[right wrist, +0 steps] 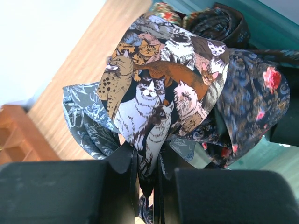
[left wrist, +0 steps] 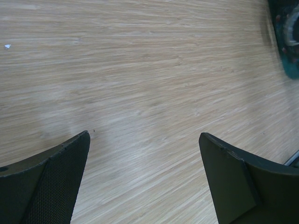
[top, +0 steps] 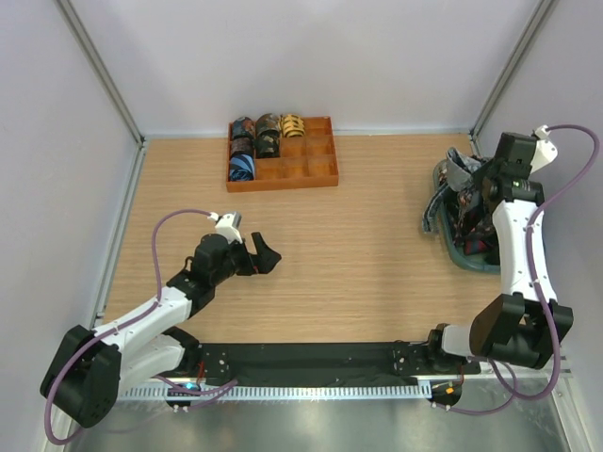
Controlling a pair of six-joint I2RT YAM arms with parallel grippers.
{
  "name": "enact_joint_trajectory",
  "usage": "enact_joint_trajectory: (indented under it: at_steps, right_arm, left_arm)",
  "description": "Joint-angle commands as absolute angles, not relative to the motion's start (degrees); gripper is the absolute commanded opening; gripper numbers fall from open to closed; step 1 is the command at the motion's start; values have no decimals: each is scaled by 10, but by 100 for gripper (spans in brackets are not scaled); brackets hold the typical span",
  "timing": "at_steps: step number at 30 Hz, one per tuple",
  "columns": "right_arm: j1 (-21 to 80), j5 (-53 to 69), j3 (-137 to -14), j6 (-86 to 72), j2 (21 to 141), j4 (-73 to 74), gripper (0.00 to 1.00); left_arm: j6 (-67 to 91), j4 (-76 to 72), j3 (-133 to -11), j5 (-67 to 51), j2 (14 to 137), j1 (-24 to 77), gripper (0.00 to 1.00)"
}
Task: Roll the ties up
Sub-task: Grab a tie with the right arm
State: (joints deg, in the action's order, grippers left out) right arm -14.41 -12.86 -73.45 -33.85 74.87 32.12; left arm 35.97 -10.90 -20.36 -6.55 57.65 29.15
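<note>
My right gripper (right wrist: 147, 168) is shut on a cat-print tie (right wrist: 154, 88), whose fabric bunches up from between the jaws. Around it lie a grey-blue leaf-print tie (right wrist: 86, 116) and a dark tie with red flowers (right wrist: 254, 102). In the top view this gripper (top: 480, 179) is at the heap of loose ties (top: 462, 202) in the teal bin (top: 468, 261) at the right. Several rolled ties (top: 256, 141) fill the left compartments of the orange tray (top: 316, 174) at the back. My left gripper (top: 264, 254) hangs open over bare wood (left wrist: 144, 135), holding nothing.
White walls with metal corner posts enclose the table on the left, back and right. A corner of the teal bin (left wrist: 289, 65) shows at the top right of the left wrist view. The orange tray's edge (right wrist: 18, 135) shows at the left of the right wrist view.
</note>
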Motion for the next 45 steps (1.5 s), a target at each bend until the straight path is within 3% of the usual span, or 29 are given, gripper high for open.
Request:
enact_joint_trajectory:
  at_steps: [1,3,5,6,7,13,18,23,30,35,38,39,41,42,44,45]
  right_arm:
    - [-144,-182,-758,-349,768,313,2]
    - [-148,-219,-759,-372,776,325,10]
    - [-151,-249,-752,-378,782,331,41]
    - [-152,-256,-750,-381,783,337,64]
    - [-153,-254,-747,-379,783,337,80]
    - [-153,-210,-732,-310,765,326,82]
    - [-144,-64,-718,-256,767,278,82]
    - [-138,-21,-736,-287,816,268,99]
    - [-138,21,-760,-365,888,240,99]
    - [-138,21,-744,-407,922,191,93]
    - [-138,21,-737,-417,929,172,81]
    - [-138,23,-734,-417,930,159,62]
    - [-138,27,-733,-413,933,148,44]
    - [-138,33,-735,-411,940,142,25]
    - [-138,54,-745,-401,944,141,6]
    - [-137,68,-748,-397,942,149,1]
  left_arm:
    - [358,-125,-222,-71,579,293,100]
    - [358,-125,-222,-72,581,294,100]
    - [357,-125,-222,-72,580,294,100]
    - [357,-125,-223,-72,580,294,100]
    - [358,-126,-223,-73,581,293,100]
    - [360,-130,-225,-80,591,294,100]
    - [362,-133,-225,-84,595,294,100]
    - [360,-134,-226,-83,595,295,100]
    - [360,-134,-226,-84,597,294,100]
    - [359,-134,-225,-84,596,294,100]
    - [359,-134,-227,-83,599,294,100]
    - [359,-135,-227,-85,601,294,100]
    - [359,-135,-228,-87,603,295,100]
    - [359,-135,-228,-87,606,294,100]
    - [359,-136,-228,-86,606,296,100]
    - [359,-137,-229,-88,607,295,100]
